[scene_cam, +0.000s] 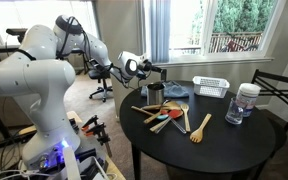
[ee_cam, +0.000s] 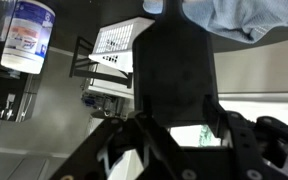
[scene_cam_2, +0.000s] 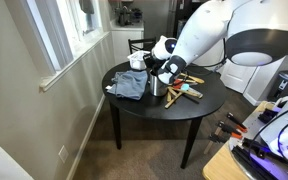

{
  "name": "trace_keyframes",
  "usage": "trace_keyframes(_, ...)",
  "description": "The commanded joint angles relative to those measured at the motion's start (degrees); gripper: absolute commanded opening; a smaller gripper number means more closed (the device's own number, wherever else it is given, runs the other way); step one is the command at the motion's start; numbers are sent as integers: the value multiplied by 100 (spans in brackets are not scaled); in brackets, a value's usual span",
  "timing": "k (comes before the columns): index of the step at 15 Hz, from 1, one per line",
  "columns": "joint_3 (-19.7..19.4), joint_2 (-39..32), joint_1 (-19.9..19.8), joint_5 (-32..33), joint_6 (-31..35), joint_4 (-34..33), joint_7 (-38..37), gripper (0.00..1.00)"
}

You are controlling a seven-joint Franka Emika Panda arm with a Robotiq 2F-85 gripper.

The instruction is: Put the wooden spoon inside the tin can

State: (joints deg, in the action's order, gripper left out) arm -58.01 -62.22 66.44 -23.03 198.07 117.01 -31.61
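Observation:
A pale wooden spoon (scene_cam: pixel 199 128) lies on the round black table (scene_cam: pixel 254 145), at the front of a loose pile of utensils (scene_cam: pixel 169 115). The dull silver tin can (scene_cam: pixel 156 93) stands upright near the table's edge and also shows in an exterior view (scene_cam_2: pixel 159 87). My gripper (scene_cam: pixel 156 70) hovers just above and beside the can, apart from the spoon, and shows in an exterior view (scene_cam_2: pixel 169 70) too. In the wrist view the dark fingers (ee_cam: pixel 174 125) have a broad black spatula head between them. The spoon and can are not clear in that view.
A white slatted basket (scene_cam: pixel 211 87) and a blue-and-white labelled tub with a white lid (scene_cam: pixel 246 102) stand at the far side. A blue-grey cloth (scene_cam_2: pixel 131 85) lies next to the can. Chairs stand around the table (scene_cam_2: pixel 199 105). A window wall is close by.

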Motion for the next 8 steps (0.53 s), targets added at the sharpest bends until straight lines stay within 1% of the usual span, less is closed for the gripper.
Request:
trace_keyframes(1, 880, 1138, -736, 196, 0, 207, 1002, 86)
trace_keyframes(2, 1127, 1418, -964, 286, 0, 303, 1220, 94)
trace_keyframes(3, 1346, 1635, -1185, 335, 0, 379, 1409, 98)
trace_keyframes(4, 1553, 1885, -1398, 403, 0, 483, 1604, 100)
trace_keyframes(8, 2147, 2627, -2141, 473, -109, 778, 2194, 100)
